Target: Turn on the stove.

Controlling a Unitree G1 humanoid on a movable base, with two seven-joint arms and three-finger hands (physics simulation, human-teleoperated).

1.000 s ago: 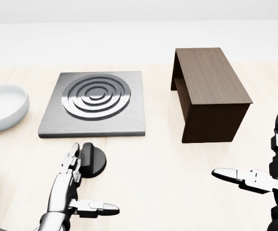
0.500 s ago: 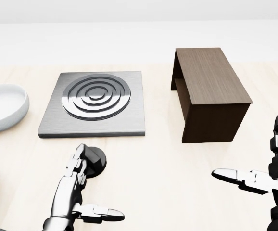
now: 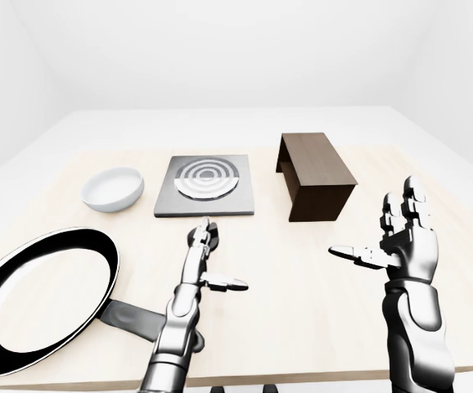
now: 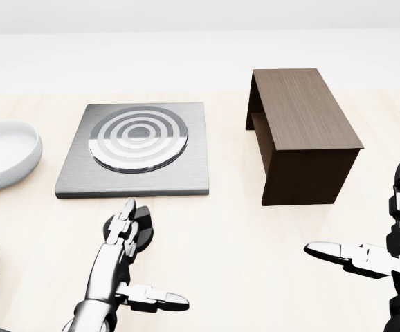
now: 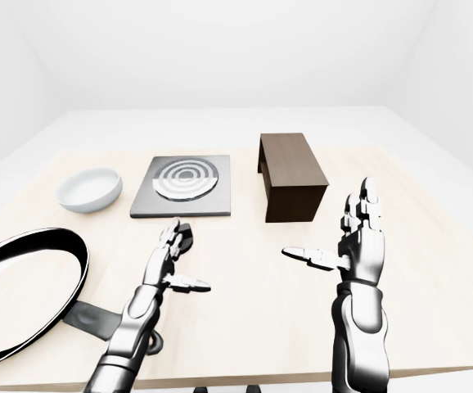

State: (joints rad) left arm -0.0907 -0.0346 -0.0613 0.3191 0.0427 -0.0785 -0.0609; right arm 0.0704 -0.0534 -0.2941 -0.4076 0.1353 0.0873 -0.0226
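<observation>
Left robot hand (image 4: 120,249) spread, fingertips over knob (image 4: 141,232), now covering most of it versus a second ago. Stove (image 4: 134,149) just beyond fingertips; burner rings now brighter, lighter than before, likely switched on. Right robot hand (image 4: 387,256) spread, idle, well right of knob.

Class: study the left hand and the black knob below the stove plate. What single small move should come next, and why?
Probably lift the left hand off the black knob, as it is already turned and the burner rings look lit. The open fingers lie over it, thumb splayed to the right, not closed on it. The right hand hangs open, far right of the stove plate.
</observation>
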